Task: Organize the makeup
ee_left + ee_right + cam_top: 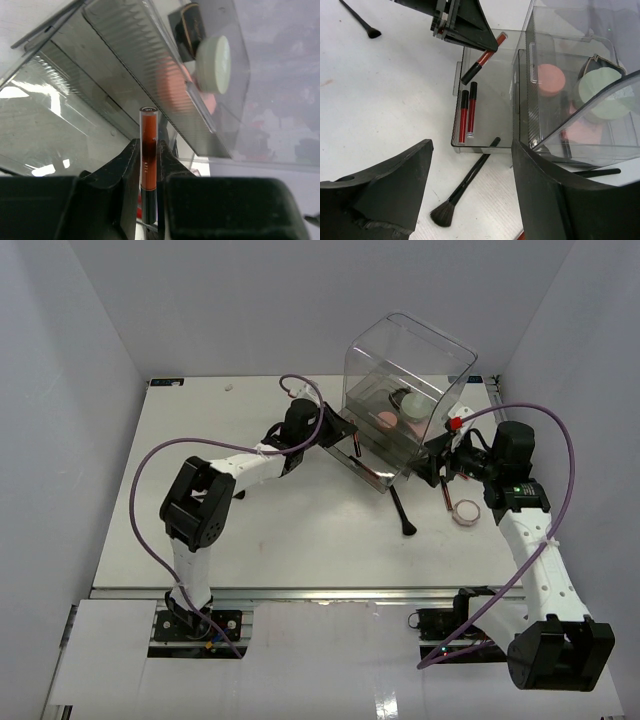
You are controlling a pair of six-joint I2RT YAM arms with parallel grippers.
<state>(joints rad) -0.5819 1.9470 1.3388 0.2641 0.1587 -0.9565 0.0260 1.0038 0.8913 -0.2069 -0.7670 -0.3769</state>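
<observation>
My left gripper (pixel 149 150) is shut on a slim red and black lip gloss tube, holding it over the pulled-out bottom drawer (pixel 490 95) of the clear box (pixel 405 380). Two more red lip gloss tubes lie in that drawer. A pink compact (pixel 551 80), a pale green compact (pixel 600 92) and a small black compact (pixel 192 25) sit inside the box. My right gripper (pixel 472 150) stands open and empty at the box's right front corner, above a black-handled brush (pixel 465 185) on the table.
A round pink compact (pixel 466 512) lies on the table right of the brush (pixel 402 510). A second thin brush (pixel 360 20) lies further off on the table. White walls enclose the table on three sides.
</observation>
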